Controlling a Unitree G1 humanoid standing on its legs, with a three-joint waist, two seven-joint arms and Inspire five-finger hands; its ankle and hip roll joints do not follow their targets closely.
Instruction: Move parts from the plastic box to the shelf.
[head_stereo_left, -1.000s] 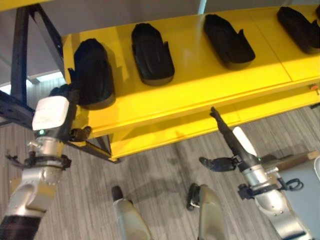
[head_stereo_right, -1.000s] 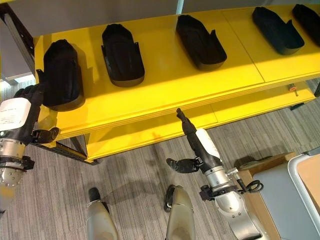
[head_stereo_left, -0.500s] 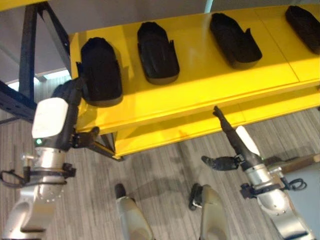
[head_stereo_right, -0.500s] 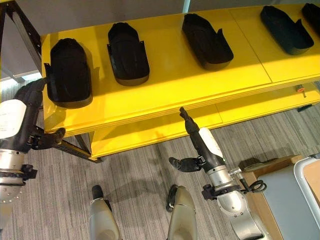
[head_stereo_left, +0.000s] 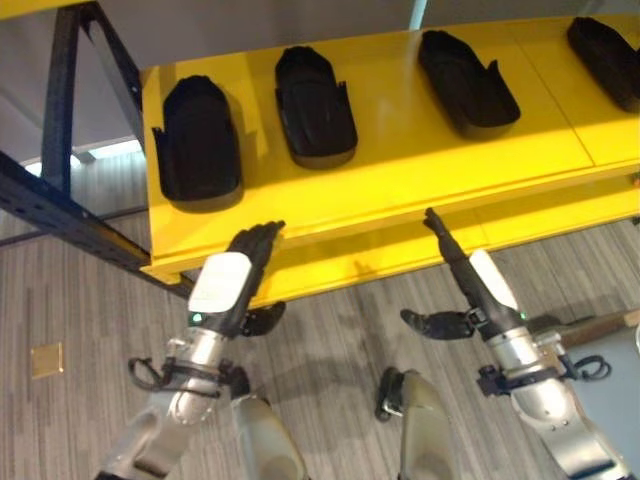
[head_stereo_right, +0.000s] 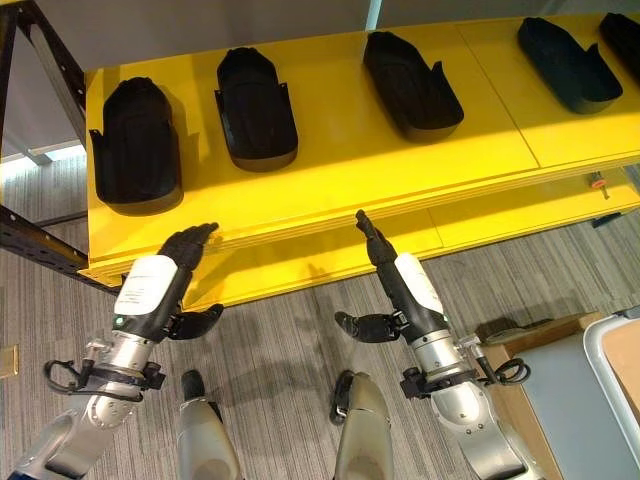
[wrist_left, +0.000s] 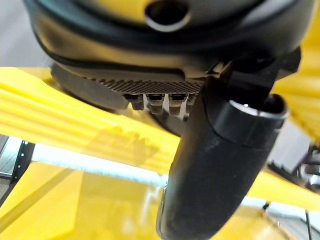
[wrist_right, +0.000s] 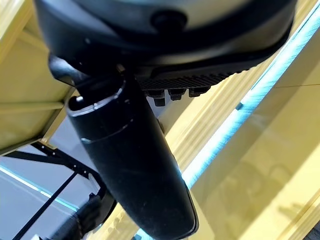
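Both hands flat-fingered, empty: my left hand (head_stereo_right: 160, 282) is now hovering below the shelf (head_stereo_right: 330, 170) edge, off the leftmost part (head_stereo_right: 135, 145); right hand (head_stereo_right: 395, 285) unchanged.

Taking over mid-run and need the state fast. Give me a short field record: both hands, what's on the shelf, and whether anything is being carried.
left hand: open, holding nothing, fingers at the front edge of the shelf
right hand: open, holding nothing, fingertips up at the shelf edge
shelf: yellow, upper board and a lower board under it
parts on shelf: leftmost part, four more black parts in a row to its right
carried: nothing
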